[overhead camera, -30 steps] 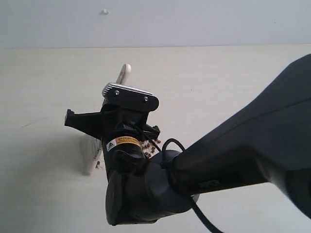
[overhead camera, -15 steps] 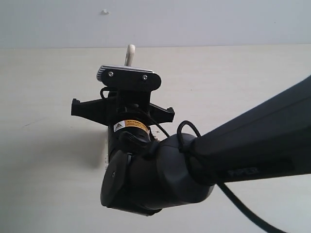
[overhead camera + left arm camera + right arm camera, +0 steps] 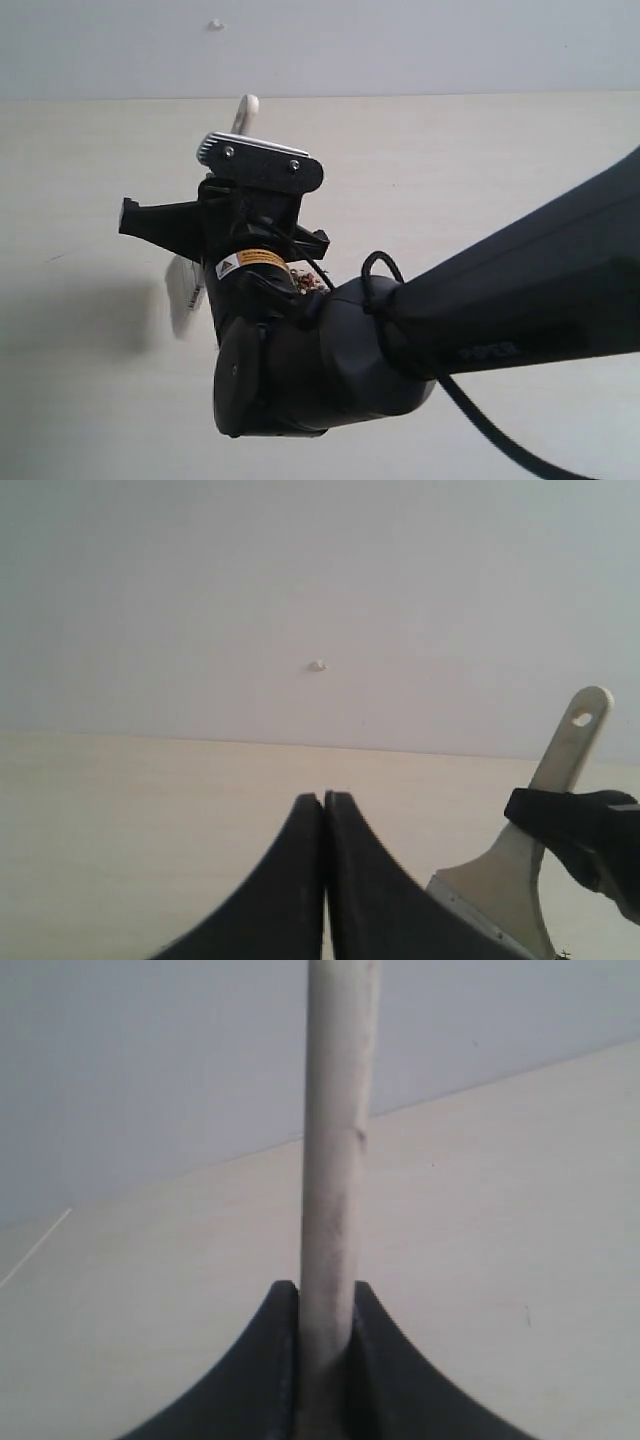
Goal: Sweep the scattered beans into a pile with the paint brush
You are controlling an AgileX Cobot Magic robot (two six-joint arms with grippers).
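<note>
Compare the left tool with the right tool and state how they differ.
The left tool is shut on nothing, with its jaws pressed flat together. The right tool is shut on the paint brush, with its jaws parted by the handle. The left tool sits apart from the brush, while the right tool holds it upright. Both have black, curved fingers.

- Matte black right arm (image 3: 520, 290), thick and smooth, with faint raised lettering (image 3: 488, 352) along one side.
- Rounded black joint housing (image 3: 290, 390) with a flat circular cap.
- Black cable (image 3: 480, 425), looped near the wrist, with thinner wires beside it.
- Yellow-and-white label (image 3: 250, 262) with a black warning triangle.
- Black plate (image 3: 262, 165) with a ribbed silver edge and two silver screws (image 3: 228, 152).
- Black crossbar (image 3: 160, 222) with flared ends.
- On left gripper (image 3: 323, 798) and right gripper (image 3: 325, 1285), black fingers (image 3: 280, 890), curved and tapering to narrow tips.
</note>
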